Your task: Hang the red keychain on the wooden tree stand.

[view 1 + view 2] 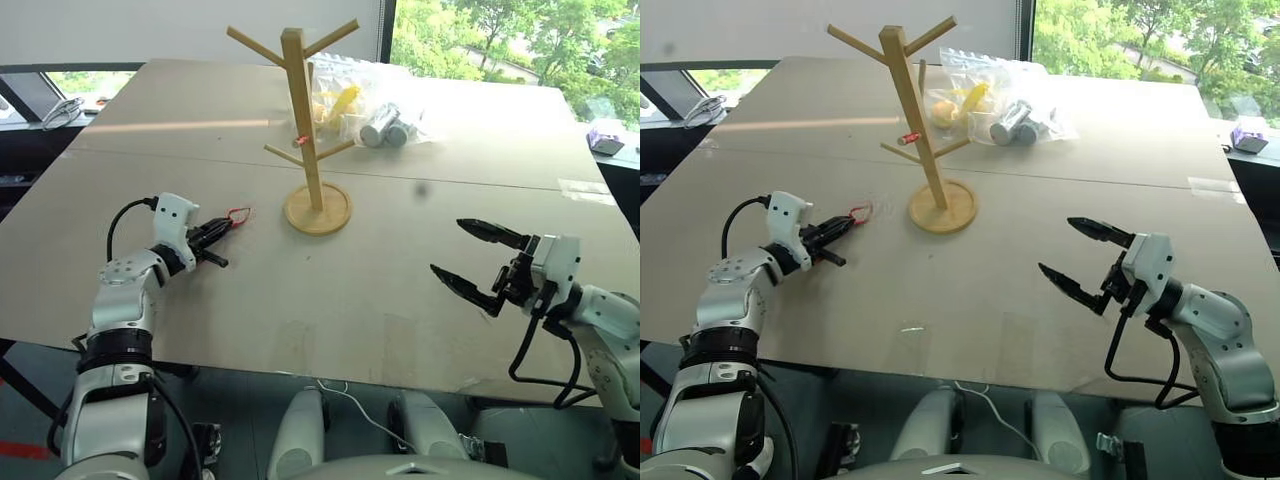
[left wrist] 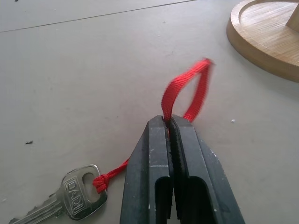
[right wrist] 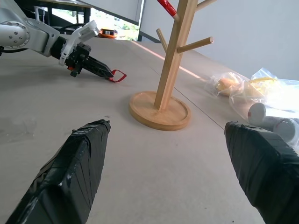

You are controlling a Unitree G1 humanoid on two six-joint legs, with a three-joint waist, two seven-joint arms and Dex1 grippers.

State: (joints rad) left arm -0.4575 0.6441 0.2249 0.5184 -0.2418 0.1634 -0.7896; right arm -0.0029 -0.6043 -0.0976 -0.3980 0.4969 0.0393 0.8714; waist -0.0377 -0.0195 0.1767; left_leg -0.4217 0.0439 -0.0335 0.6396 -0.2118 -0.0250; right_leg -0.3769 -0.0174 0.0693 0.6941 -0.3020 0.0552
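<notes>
While your left end effector [image 1: 222, 230] is clenched on the thin red webbing keychain [image 1: 238, 214], the light wooden tree stand [image 1: 312, 150] lies just to its right; your right end effector [image 1: 470, 258] gapes, farther off.

Big grey-brown table [image 1: 400, 300] w/ seam lines across top; white wall [image 1: 150, 25] behind, window [image 1: 500, 40] at far right w/ green trees outside, daylight streak on tabletop, dark floor [image 1: 30, 400] below near edge

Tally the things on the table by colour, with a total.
Red: 1, the red keychain, pinched in the left gripper
Light wood: 1, the wooden tree stand
Clear: 1, the pile of plastic bags
Total: 3
</notes>
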